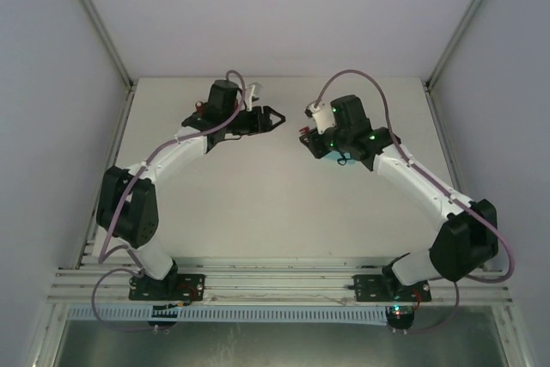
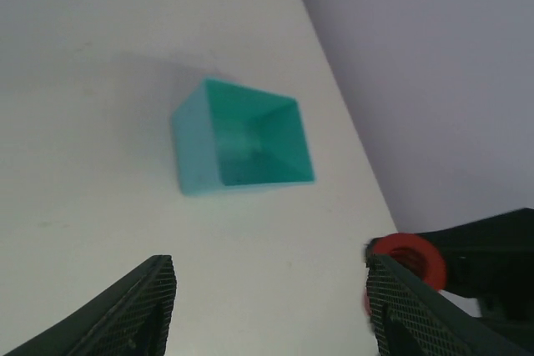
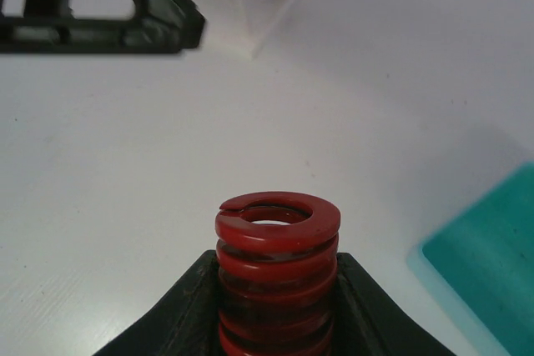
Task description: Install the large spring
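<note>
Between the fingers of the right end effector (image 3: 278,266) sits the large spring (image 3: 278,227), clamped, top coils protruding.

Large spring (image 3: 277,231), red with thick coils, stands upright at bottom centre of frame, clamped in the right end effector (image 3: 277,266).

text: none legible in any view | labels, brands: none legible | numbers, signs: none legible
</note>
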Robot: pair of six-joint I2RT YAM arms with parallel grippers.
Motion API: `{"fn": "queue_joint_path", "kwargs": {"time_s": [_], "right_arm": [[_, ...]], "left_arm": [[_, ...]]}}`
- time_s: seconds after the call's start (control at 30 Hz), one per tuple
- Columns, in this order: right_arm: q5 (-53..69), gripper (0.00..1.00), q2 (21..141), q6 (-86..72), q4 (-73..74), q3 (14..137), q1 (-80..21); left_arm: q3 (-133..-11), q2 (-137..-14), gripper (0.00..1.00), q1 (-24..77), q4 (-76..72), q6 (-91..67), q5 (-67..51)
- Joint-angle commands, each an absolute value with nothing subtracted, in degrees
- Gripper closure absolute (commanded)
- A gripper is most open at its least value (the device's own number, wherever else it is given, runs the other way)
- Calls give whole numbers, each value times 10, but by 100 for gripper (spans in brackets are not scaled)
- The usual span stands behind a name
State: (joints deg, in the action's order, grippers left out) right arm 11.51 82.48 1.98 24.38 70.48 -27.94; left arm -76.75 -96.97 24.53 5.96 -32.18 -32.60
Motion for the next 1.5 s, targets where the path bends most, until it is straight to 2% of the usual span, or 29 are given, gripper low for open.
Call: {"fn": "queue_joint_path", "kwargs": {"time_s": [0.0, 0.23, 0.97, 1.13, 1.23, 1.47], "right_arm": [[125, 93, 817, 55, 177, 701, -300], [109, 94, 829, 65, 159, 707, -318], [101, 95, 844, 84, 126, 707, -331], [98, 95, 850, 93, 125, 711, -334], [96, 95, 854, 99, 126, 712, -334], [93, 93, 858, 103, 125, 704, -334]], "left_arm": [[-792, -966, 34, 262, 20, -318, -388], [-789, -971, 33, 277, 2, -324, -418], [-806, -1014, 45, 288, 3, -358, -483], [-810, -1021, 51, 288, 9, -364, -490], [-809, -1019, 58, 288, 6, -371, -498], [-817, -1013, 92, 288, 9, -380, -508]]}}
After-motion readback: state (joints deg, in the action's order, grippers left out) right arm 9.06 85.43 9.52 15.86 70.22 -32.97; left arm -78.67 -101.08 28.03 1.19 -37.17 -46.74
